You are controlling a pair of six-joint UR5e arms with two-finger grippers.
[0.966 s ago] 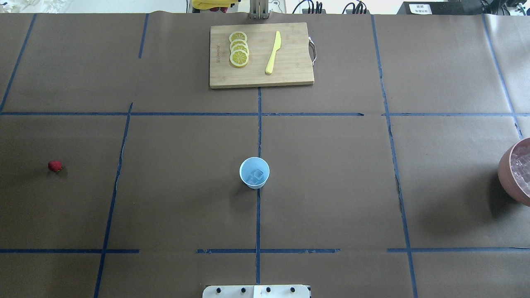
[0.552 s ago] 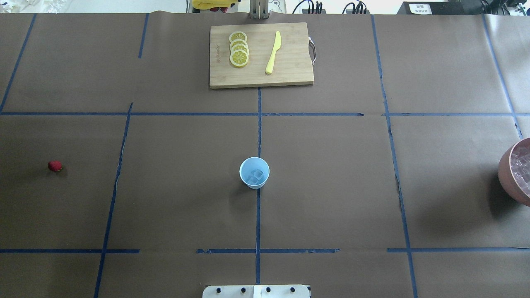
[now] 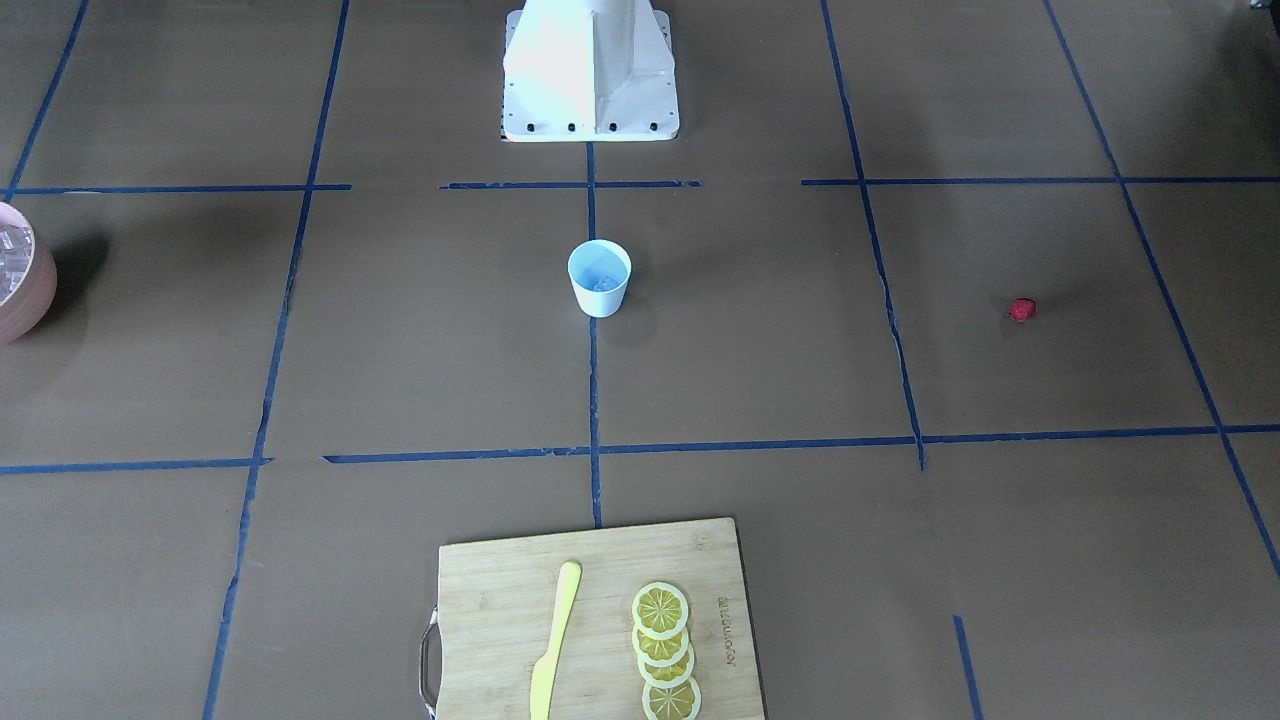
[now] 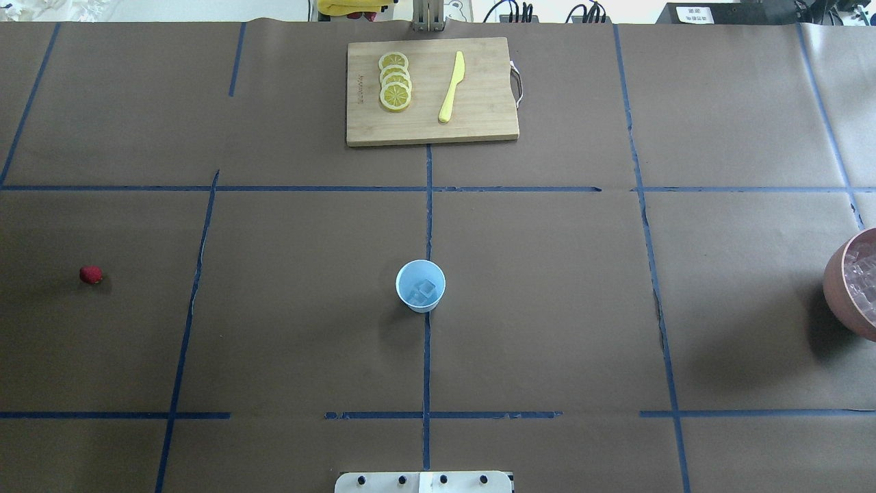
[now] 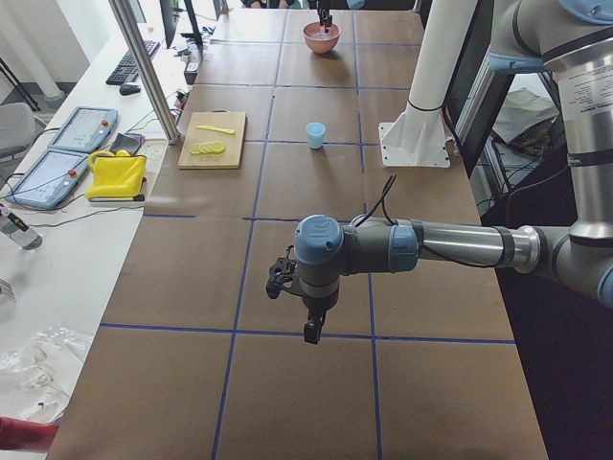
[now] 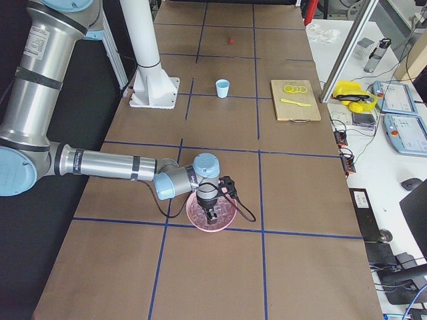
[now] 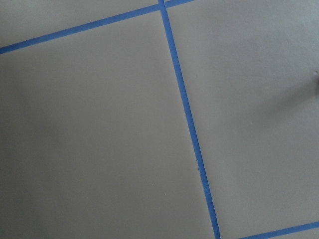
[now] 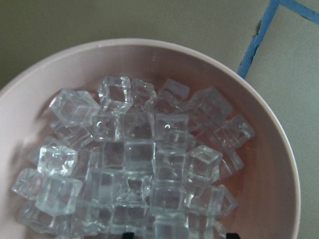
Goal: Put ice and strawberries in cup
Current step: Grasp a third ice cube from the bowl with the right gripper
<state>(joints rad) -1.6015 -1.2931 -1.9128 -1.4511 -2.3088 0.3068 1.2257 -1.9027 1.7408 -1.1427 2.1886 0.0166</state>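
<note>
nothing on the table has shifted: cup mid-table holding some ice, strawberry lying loose well to its left, not yet in; right gripper, jaws apart, above the bowl of ice; left gripper above the table, open or closed cannot tell.

the cup stands alone on the table, strawberry and cutting board well apart
</note>
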